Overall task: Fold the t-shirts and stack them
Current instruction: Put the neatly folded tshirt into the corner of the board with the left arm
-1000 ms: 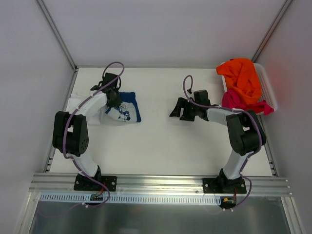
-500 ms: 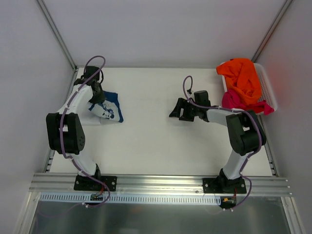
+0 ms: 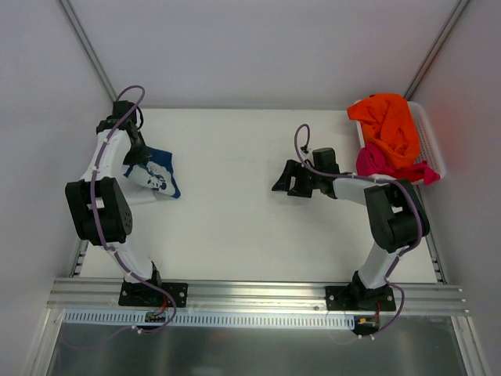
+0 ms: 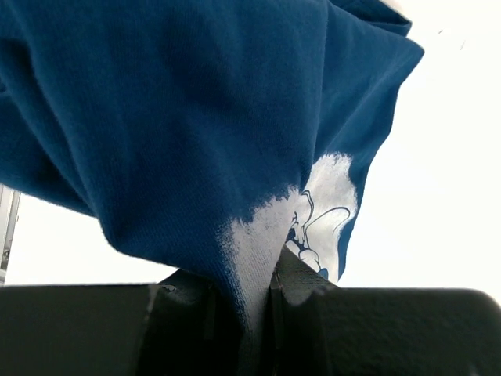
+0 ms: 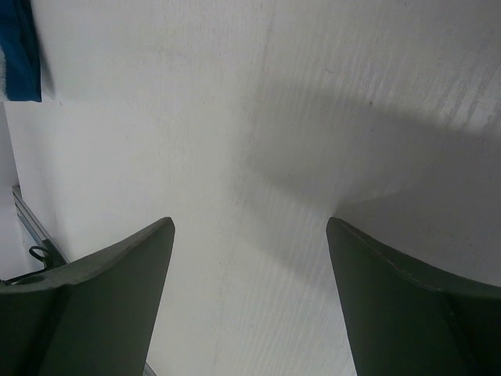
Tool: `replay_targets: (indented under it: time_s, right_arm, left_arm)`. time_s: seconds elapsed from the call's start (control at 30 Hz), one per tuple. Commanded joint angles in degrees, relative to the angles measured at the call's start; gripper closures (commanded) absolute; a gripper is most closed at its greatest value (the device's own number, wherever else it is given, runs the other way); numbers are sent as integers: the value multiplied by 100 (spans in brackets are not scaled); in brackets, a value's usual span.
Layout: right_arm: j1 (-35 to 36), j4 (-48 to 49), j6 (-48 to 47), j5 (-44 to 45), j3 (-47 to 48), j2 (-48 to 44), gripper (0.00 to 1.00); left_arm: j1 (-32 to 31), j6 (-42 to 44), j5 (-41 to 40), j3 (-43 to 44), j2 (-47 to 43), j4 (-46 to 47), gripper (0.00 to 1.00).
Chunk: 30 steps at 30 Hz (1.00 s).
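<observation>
The navy blue t-shirt [image 3: 158, 174], folded with a white print showing, lies at the far left of the table, partly over a white t-shirt [image 3: 135, 196]. My left gripper [image 3: 138, 153] is shut on its edge; in the left wrist view the blue cloth [image 4: 196, 117] fills about half the frame and is pinched between the jaws [image 4: 254, 286]. My right gripper [image 3: 282, 179] is open and empty over bare table at the centre, also seen in the right wrist view [image 5: 250, 235]. An orange t-shirt [image 3: 389, 125] and a magenta-pink one [image 3: 376, 160] lie heaped in the basket.
A white slatted basket [image 3: 431, 141] stands at the far right edge of the table. Grey walls and metal frame rails [image 3: 94, 55] enclose the table on the left, back and right. A corner of the navy shirt [image 5: 17, 55] shows in the right wrist view.
My left gripper has dragged the navy blue t-shirt leftward toward the table's left edge, over the white shirt. The right arm has stayed in place.
</observation>
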Motion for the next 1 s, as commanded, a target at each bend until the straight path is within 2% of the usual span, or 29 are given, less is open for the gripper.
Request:
replay_targets:
  time_s: [0.0,0.3,0.5,0.97]
  right_arm:
    - [23,-381,-172,38,-211,-46,16]
    - [23,-363,-189,65,-325,-108,16]
    - [23,-337,-180,65,-369,-90,16]
    - [23,-345,-198,73,-440,-90,16]
  left_arm:
    - [152,347,390,205,89,-298,100]
    - [459,786,1182,161,54,-334,100]
    - [899,813,2131,178,-69,-325,100]
    - [1119,655,1886,310,-649,-334,100]
